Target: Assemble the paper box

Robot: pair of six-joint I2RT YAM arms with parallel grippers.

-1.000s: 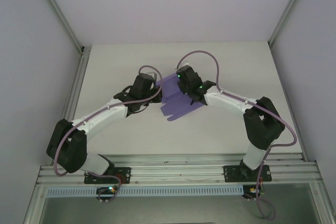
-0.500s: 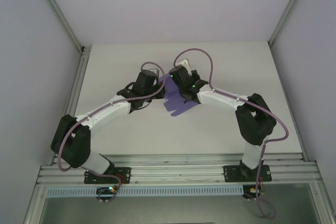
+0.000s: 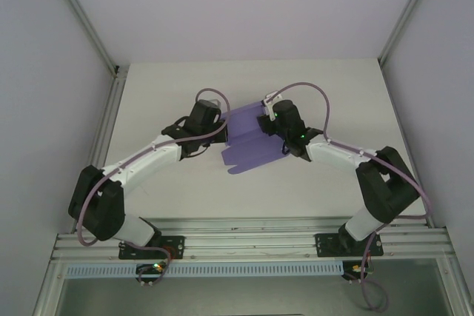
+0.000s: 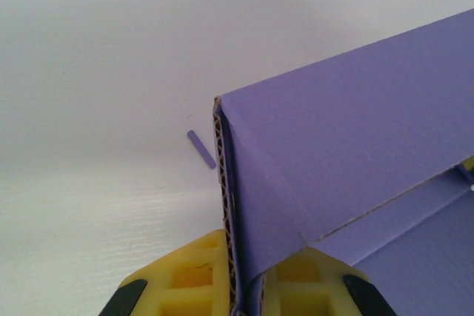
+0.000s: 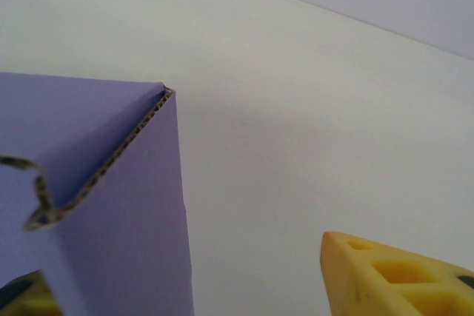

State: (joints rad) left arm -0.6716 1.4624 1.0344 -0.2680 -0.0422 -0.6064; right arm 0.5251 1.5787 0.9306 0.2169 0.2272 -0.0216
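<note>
From above I see the purple paper box near the middle of the white table. It is partly folded, and the wrists sit over its left and right ends, so the folds there are hidden from me. My left gripper is clamped on a doubled corrugated wall of the card, with only its yellow fingertips showing at the bottom of the wrist view. My right gripper stands open. One finger is well clear of the card; the other is mostly hidden behind a raised panel at the lower left. A small purple scrap lies on the table just beside the box.
</note>
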